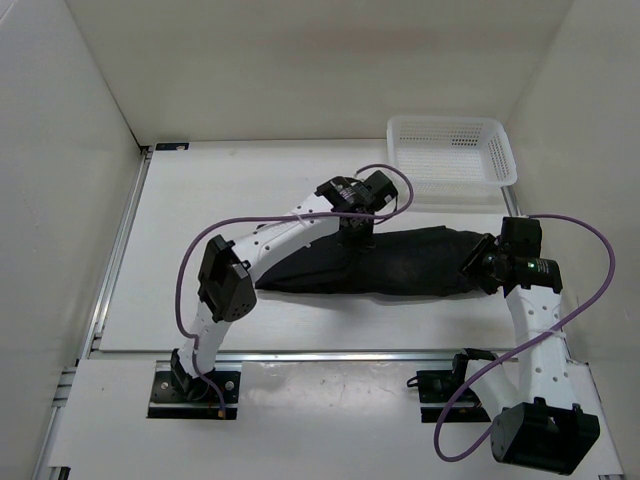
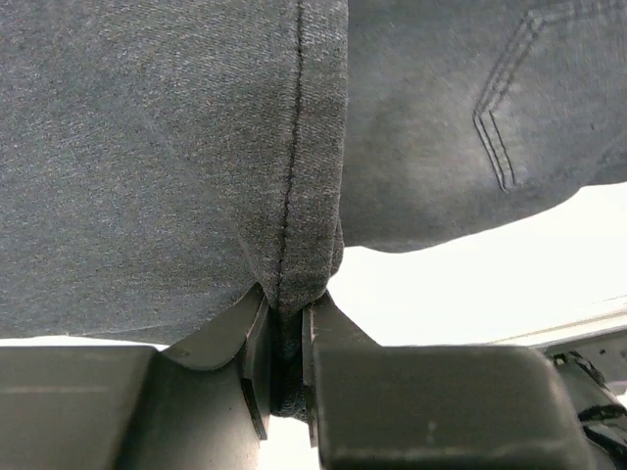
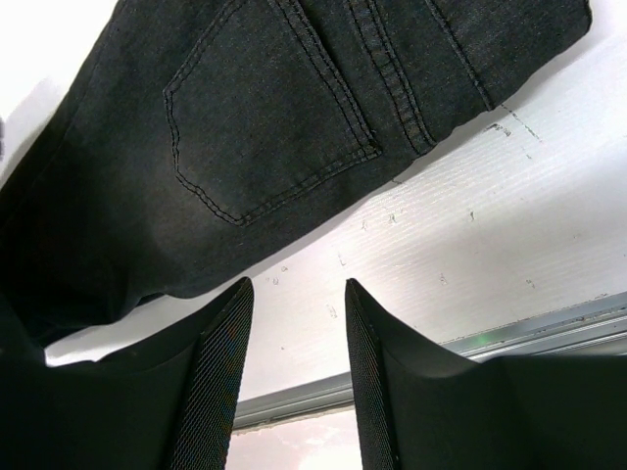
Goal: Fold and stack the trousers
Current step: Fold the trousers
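White table [image 1: 250, 190], mid-frame: carrying trousers [image 1: 410, 262] lying crosswise. Pinching seamed fold with left gripper [image 2: 291, 313]; showing right gripper [image 3: 298, 289] open, empty, below pocket [image 3: 265, 127]. Risking slip from thin pinch; risking lopsided dragging, bunching cloth.

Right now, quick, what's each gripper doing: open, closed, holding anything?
Left gripper: closed, pinching a seamed fold of the trousers.
Right gripper: open, holding nothing.
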You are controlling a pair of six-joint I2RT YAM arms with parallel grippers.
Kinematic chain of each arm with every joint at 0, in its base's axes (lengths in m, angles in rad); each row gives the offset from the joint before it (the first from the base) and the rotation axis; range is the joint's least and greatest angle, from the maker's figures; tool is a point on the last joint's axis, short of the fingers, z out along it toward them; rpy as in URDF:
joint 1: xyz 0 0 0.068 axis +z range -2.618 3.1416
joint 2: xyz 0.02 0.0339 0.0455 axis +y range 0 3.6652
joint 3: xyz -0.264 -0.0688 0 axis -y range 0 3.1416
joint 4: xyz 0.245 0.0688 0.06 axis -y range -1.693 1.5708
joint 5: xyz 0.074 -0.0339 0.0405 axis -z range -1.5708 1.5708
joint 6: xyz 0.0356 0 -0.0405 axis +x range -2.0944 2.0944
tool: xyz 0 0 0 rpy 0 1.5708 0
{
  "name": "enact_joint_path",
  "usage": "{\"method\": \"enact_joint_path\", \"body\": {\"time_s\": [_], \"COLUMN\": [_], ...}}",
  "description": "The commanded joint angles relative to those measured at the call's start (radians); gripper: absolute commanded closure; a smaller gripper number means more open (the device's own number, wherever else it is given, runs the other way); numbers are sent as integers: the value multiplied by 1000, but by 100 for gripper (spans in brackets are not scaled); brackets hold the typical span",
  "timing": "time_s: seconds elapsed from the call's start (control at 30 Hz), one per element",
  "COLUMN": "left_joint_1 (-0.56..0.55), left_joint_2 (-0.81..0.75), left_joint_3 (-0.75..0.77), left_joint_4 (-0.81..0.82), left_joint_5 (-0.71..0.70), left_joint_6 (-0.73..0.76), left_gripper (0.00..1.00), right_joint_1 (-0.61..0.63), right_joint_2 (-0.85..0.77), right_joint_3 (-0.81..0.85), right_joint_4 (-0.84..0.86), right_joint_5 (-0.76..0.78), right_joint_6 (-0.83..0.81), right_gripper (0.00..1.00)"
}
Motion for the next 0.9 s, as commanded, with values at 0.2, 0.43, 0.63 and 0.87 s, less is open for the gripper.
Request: {"method": "enact_joint_path", "body": {"time_s": [0.2,0.43,0.63,0.87], "left_joint_1": [-49,34,339,514], "left_joint_2": [57,-95,-374,-405], "left_joint_3": [-56,-70,-451,-697], "left_joint_4": [33,-59,57,218], "left_joint_5": [90,-63,-28,99], "left_joint_6": [-54,-55,6,89], "left_gripper": [24,7,31,0], "right_joint_1": [-3,-3,-12,-12], "right_joint_2": [1,1,1,1], "right_joint_3": [13,22,22,13], "right_joint_4": [5,5,5,5], "right_joint_5": [-15,-15,-27,-36], "right_joint_6": [-12,-12,-12,-12], "right_gripper": [52,52,52,52]}}
